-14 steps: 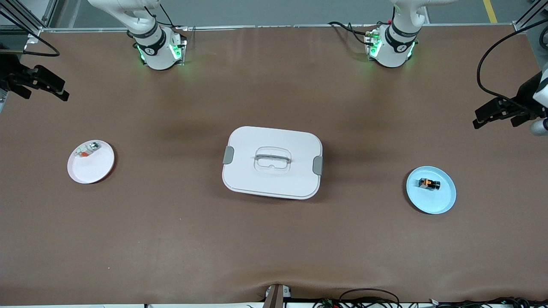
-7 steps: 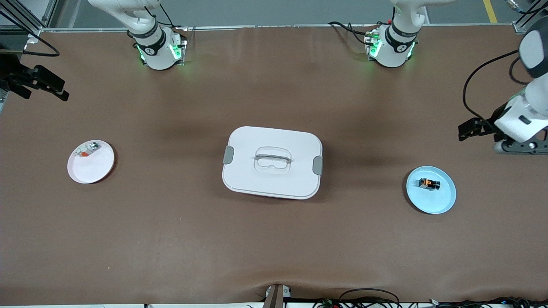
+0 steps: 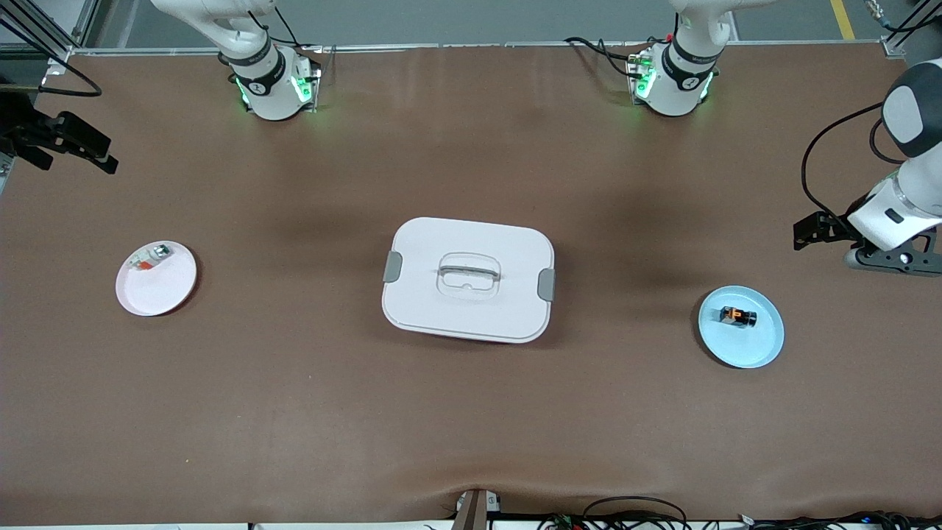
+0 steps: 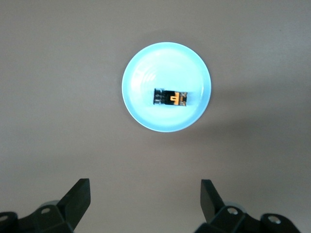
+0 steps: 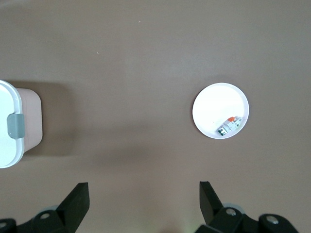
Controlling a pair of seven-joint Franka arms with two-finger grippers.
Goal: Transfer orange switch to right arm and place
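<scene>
Orange and black, the orange switch (image 3: 738, 316) (image 4: 171, 97) lies on its side in a pale blue plate (image 3: 758, 350) (image 4: 141, 82) toward the left arm's end of the brown surface (image 3: 471, 412). From the plate, the left hand (image 3: 808, 234) (image 4: 146, 204) hangs at about one o'clock, up in the air over bare surface, its fingers (image 4: 77, 196) spread wide and holding nothing. The right hand (image 3: 103, 158) (image 5: 143, 204) waits over the right arm's end, fingers (image 5: 77, 200) also spread. A white lidded box (image 3: 468, 278) sits mid-surface; a white plate (image 3: 158, 291) (image 5: 209, 104) carries a small whitish part (image 3: 149, 259) (image 5: 228, 125).
</scene>
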